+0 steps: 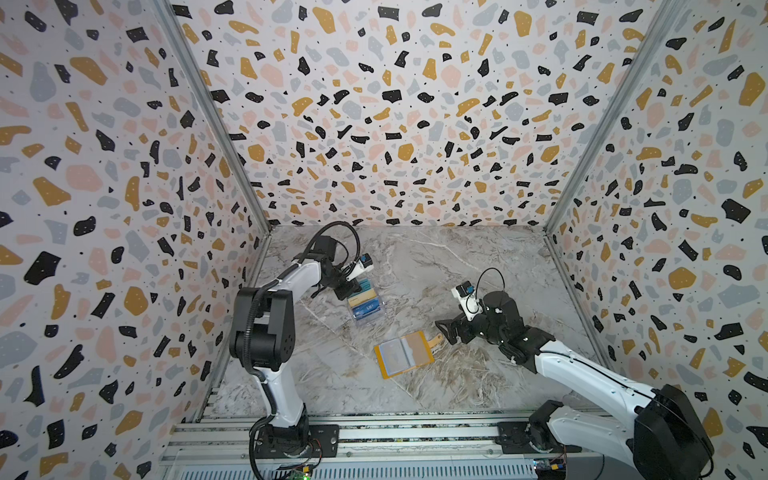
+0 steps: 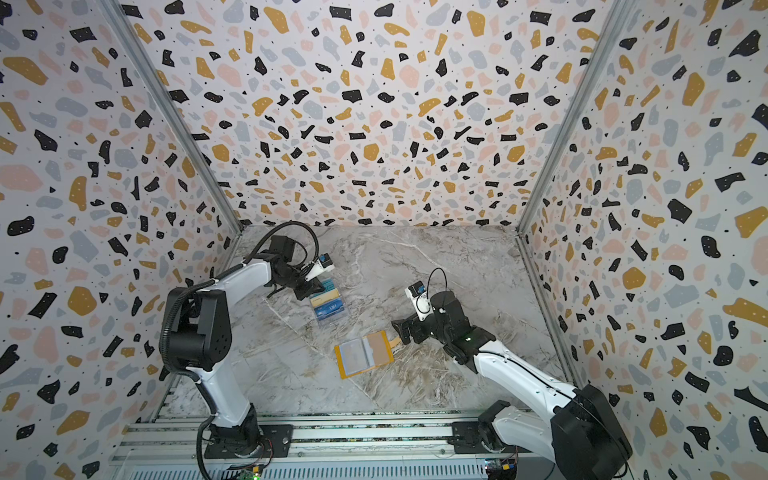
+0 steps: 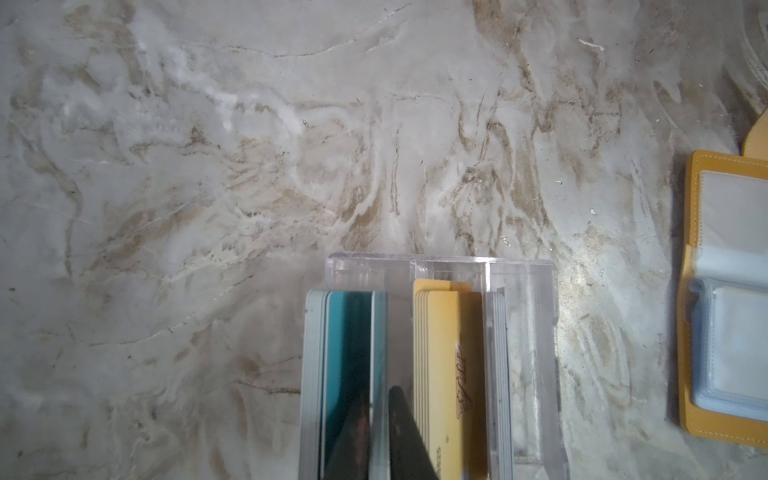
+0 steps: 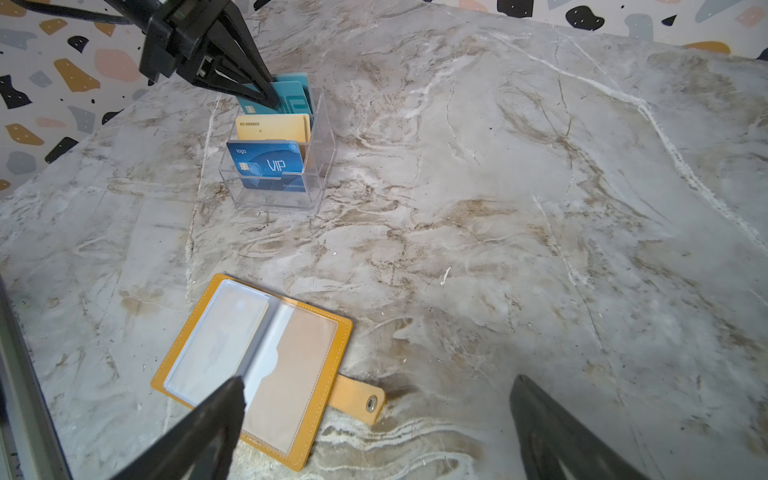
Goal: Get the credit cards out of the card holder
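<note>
**Left gripper (image 4: 269,99) astride a thin teal plastic credit card (image 4: 293,96)**

Its fingers (image 3: 405,436) stand nearly together either side of that card, in the rear slot of a clear acrylic stand (image 4: 326,166); I cannot tell whether they pinch it. Beige-gold cards (image 4: 272,126) and dark blue cards (image 4: 270,164) fill the other slots. Right gripper (image 1: 441,331) hangs spread wide just beside the mustard-yellow folding card holder (image 4: 299,374), its sleeves seemingly empty. I would rise straight along the slot, slowly, sparing neighbouring cards.
</note>
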Robot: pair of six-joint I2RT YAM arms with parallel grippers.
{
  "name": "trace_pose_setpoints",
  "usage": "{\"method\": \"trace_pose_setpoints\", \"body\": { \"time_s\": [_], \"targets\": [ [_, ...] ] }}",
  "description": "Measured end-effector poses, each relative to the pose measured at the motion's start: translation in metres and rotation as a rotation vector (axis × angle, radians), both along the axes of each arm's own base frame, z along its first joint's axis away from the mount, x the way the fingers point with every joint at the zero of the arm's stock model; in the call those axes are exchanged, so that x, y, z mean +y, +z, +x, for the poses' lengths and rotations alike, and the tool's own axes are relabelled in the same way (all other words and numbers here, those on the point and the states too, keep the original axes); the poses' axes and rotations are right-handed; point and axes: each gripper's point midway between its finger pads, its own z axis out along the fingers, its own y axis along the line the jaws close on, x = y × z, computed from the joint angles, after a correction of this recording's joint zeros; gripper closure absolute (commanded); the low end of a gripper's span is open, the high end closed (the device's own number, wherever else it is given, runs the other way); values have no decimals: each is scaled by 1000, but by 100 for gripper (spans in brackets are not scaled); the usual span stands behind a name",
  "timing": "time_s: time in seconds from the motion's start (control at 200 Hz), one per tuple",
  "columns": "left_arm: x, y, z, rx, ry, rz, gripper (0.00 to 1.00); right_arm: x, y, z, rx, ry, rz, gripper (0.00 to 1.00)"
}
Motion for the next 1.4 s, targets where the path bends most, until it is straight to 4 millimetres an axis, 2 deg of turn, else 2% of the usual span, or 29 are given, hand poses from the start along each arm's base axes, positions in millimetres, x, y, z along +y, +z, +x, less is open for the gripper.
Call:
{"method": "trace_pose_setpoints", "body": {
  "time_s": [0.345, 0.581, 0.791, 1.016, 1.261, 1.402],
  "targets": [
    [0, 12, 2, -27, 15, -6, 84, 0, -1, 0, 2, 1, -1, 0],
    [1, 16, 4, -36, 29, -7, 77, 0, 0, 0, 1, 0, -1, 0],
    [3, 47, 10, -114, 73, -19, 70, -1, -1, 1, 2, -19, -2, 0],
    [12, 79, 13, -182, 232, -59, 63, -1, -1, 1, 4, -26, -3, 0],
    [21, 103, -5, -211, 437, -126, 62, 8, 7, 1, 4, -11, -6, 0],
    [17, 105, -21, -168, 541, -222, 62, 18, 14, 4, 6, 6, -8, 1]
  ]
}}
